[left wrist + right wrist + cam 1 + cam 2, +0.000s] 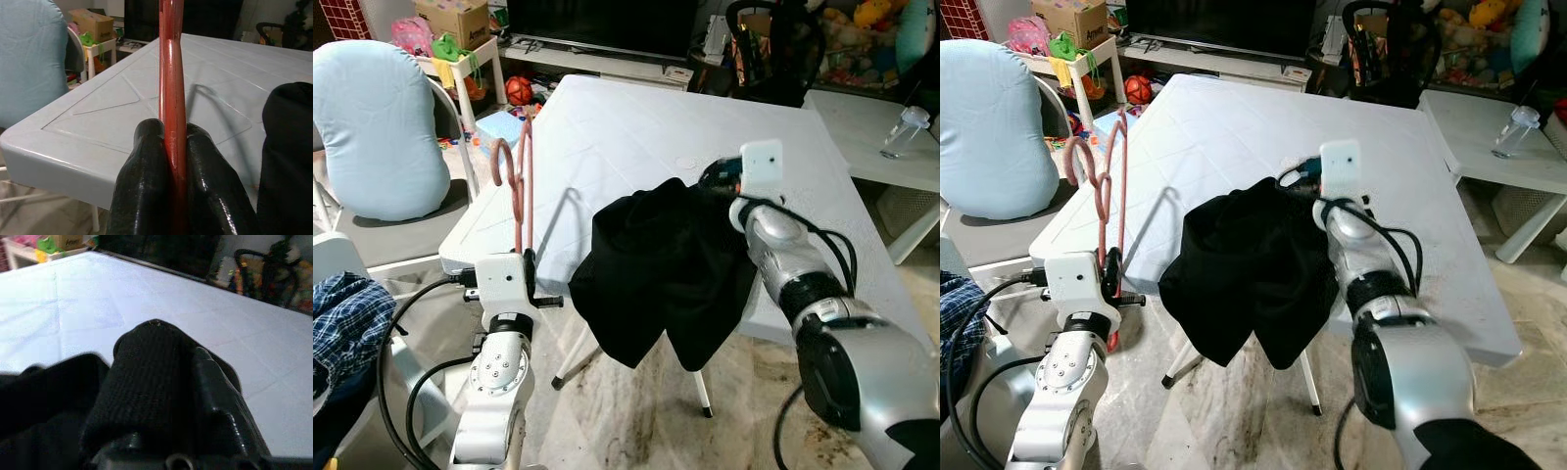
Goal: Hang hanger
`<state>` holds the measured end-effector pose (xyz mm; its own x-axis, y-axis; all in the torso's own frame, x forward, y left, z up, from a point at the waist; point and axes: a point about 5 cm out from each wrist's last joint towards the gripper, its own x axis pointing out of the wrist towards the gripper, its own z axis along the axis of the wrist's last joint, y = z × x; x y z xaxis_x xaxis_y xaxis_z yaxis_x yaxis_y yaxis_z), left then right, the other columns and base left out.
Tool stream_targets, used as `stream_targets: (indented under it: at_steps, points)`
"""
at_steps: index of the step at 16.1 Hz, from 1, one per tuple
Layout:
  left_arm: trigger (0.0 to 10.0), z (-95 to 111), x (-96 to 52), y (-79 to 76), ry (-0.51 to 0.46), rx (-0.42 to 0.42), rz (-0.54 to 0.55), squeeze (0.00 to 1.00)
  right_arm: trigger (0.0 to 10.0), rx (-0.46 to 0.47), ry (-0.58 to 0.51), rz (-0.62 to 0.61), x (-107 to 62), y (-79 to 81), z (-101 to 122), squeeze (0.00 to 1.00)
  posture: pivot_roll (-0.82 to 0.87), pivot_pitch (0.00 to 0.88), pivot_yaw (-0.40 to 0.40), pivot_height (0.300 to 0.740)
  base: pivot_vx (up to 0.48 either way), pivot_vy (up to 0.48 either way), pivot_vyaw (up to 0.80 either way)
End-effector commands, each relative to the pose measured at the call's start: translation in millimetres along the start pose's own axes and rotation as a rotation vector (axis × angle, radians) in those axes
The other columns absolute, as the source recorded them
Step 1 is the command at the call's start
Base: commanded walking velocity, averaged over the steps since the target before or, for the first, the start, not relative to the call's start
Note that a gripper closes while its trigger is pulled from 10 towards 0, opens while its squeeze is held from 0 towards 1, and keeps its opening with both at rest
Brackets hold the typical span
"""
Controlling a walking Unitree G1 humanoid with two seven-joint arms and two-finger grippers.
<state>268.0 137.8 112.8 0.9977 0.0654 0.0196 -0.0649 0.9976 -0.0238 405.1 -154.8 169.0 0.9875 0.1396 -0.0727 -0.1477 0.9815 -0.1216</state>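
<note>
Our left gripper (173, 147) is clamped on a slim pink-red hanger (520, 191), holding it upright just beside the near left corner of the white plastic table (636, 127). Our right gripper (161, 382) pinches a black cloth garment (661, 269), which drapes over the table's near edge, right of the hanger.

My left gripper (1114, 266) holds the pink hanger (1108, 191) upright at the white table's (1234, 137) near-left corner; my right arm carries black cloth (1244, 279)
</note>
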Motion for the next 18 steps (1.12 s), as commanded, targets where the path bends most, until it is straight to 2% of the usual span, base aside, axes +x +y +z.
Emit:
stream_targets:
  at_steps: [1,3,5,7,8,10,12,13,14,15,17,18]
  points:
    - [10.0,-0.2,0.9,-6.2,0.000,-0.001,-0.026,0.00,10.0,-0.029,-0.021,0.018,-0.3,-4.0,5.0,1.00,0.09,0.000,-0.093,0.740,0.000,0.000,0.00]
    - [10.0,-2.1,-0.5,-5.3,0.010,0.005,-0.037,0.00,10.0,-0.116,-0.012,0.180,-8.1,-1.7,-6.1,1.00,0.09,0.000,-0.082,0.740,0.000,0.000,0.00]
    - [10.0,-3.6,-1.4,-4.2,0.018,0.009,-0.043,0.00,10.0,-0.127,0.017,0.302,-19.3,-3.6,-19.5,1.00,0.07,0.000,-0.070,0.740,0.000,0.000,0.00]
    - [10.0,-4.2,-0.6,-5.6,0.023,0.011,-0.056,0.00,10.0,-0.156,0.051,0.346,-28.3,-11.1,-29.7,1.00,0.06,0.000,-0.060,0.740,0.000,0.000,0.00]
    - [10.0,-4.3,0.7,-7.3,0.026,0.014,-0.071,0.00,10.0,-0.197,0.107,0.387,-37.5,-20.0,-40.1,1.00,0.06,0.000,-0.055,0.740,0.000,0.000,0.00]
    - [10.0,-4.7,1.9,-8.2,0.029,0.016,-0.081,0.00,10.0,-0.226,0.154,0.428,-48.4,-31.1,-46.5,1.00,0.05,0.000,-0.047,0.740,0.000,0.000,0.00]
    - [10.0,-5.2,2.2,-8.6,0.030,0.016,-0.086,0.00,10.0,-0.241,0.180,0.412,-52.1,-40.0,-48.5,1.00,0.04,0.000,-0.045,0.740,0.000,0.000,0.00]
    - [10.0,-5.5,2.6,-8.7,0.032,0.018,-0.089,0.00,10.0,-0.318,0.187,0.386,-54.7,-47.6,-48.1,1.00,0.04,0.000,-0.044,0.740,0.000,0.000,0.00]
    - [10.0,-5.8,2.9,-8.6,0.033,0.019,-0.091,0.00,10.0,-0.381,0.188,0.309,-54.2,-58.4,-46.0,1.00,0.04,0.000,-0.043,0.740,0.000,0.000,0.00]
    - [10.0,-6.4,3.4,-8.4,0.036,0.021,-0.091,0.00,10.0,-0.416,0.214,0.319,-57.6,-63.8,-46.7,1.00,0.04,0.000,-0.042,0.740,0.000,0.000,0.00]
    - [10.0,-6.6,3.7,-8.2,0.037,0.023,-0.093,0.00,10.0,-0.498,0.273,0.399,-65.7,-64.4,-53.4,0.96,0.04,0.000,-0.042,0.740,0.000,0.000,0.00]
    - [10.0,-6.7,4.1,-7.3,0.038,0.025,-0.091,0.00,10.0,-0.580,0.328,0.501,-74.7,-64.4,-59.4,0.59,0.05,0.000,-0.041,0.740,0.000,0.000,0.00]
